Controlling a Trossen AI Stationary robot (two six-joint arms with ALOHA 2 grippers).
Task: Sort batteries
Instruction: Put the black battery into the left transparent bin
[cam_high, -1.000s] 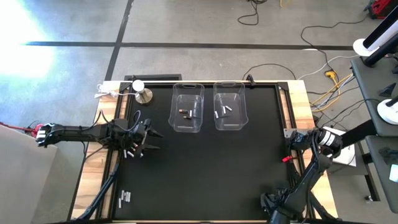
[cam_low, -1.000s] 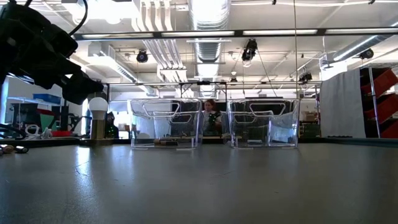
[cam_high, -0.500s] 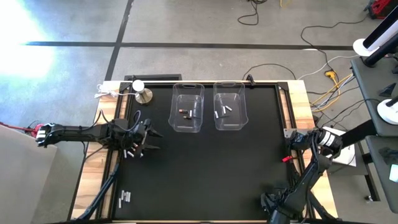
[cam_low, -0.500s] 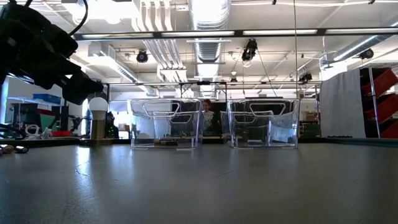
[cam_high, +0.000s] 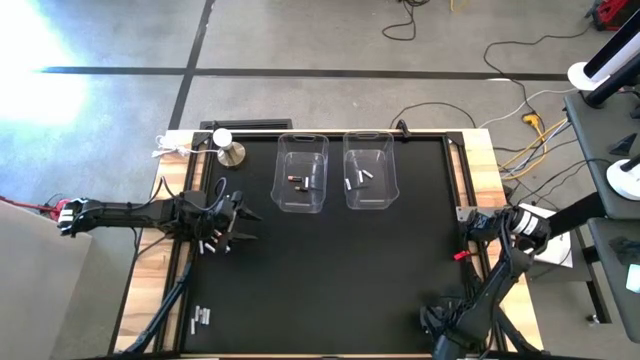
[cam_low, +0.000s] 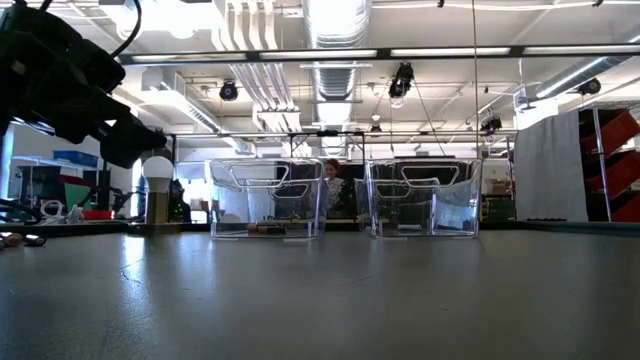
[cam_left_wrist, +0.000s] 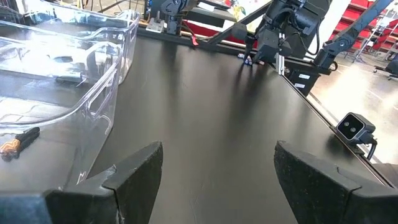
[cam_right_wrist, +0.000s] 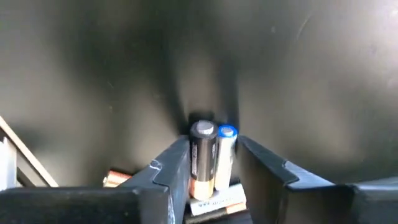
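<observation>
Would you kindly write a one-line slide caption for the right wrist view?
Right end effector with its fingers around two upright batteries on the black table.

Two clear bins (cam_high: 301, 172), two arms (cam_high: 130, 213), one white light bulb.

Grey concrete floor (cam_high: 330, 40) around the table, crossed by dark tape lines (cam_high: 300, 72). Loose cables (cam_high: 520, 105) trailing at upper right of the high view. Overhead in the low view, silver ducting (cam_low: 335, 25) and strip lights (cam_low: 455, 52). Red racking (cam_low: 615, 165) at far right. Person (cam_low: 331, 185) standing far back, centre frame.
</observation>
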